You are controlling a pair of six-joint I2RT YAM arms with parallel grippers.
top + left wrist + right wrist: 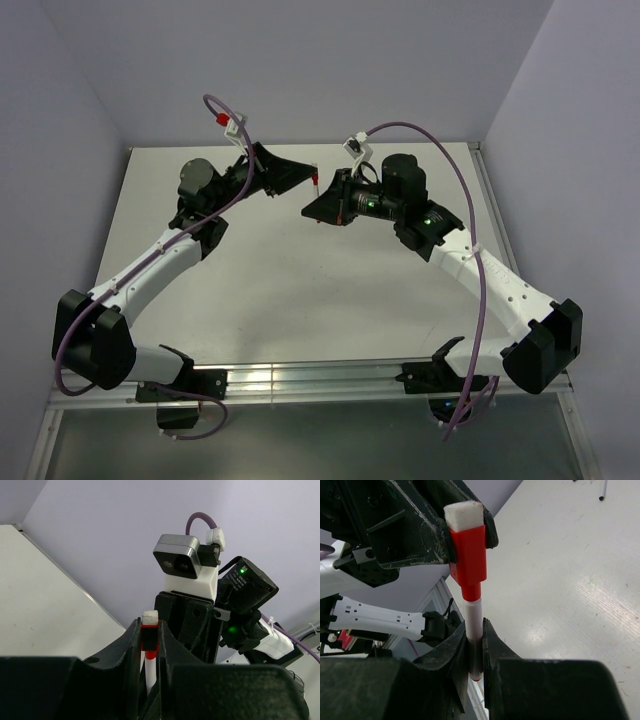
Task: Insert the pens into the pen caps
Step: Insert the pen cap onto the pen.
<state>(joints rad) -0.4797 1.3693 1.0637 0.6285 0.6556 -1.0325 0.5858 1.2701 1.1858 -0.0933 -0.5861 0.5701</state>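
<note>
left gripper (149,631): closed down to cap width, pinching the red cap across its sides. It is lifted off the table (570,580) and aimed at the other arm, so the cap's mouth faces the pen.
red cap (468,555): in mid-air between the two arms, clamped at its body. That leaves the narrow collar end free to take the pen.
white pad (464,514): sits on the cap's far end, pointing away from the pen, just past the left fingertips.
pen (473,616): white barrel in line with the cap. Its front end is already inside the red collar with no gap visible. Cannot tell if it is pushed fully home.
right gripper (475,639): almost shut, squeezing the lower barrel just above the pen's red tail end. The low grip keeps the upper barrel clear to slide into the cap.
step: judged as the press-together stage for this pair, close to done.
next move: probably a short straight push along the barrel axis, then release.
risk: any tilt between the arms could bend the thin barrel or twist the cap in the pinch.
loose pen (603,489): thin stick lying on the table, well away from both grippers. Too small to make out its details.
</note>
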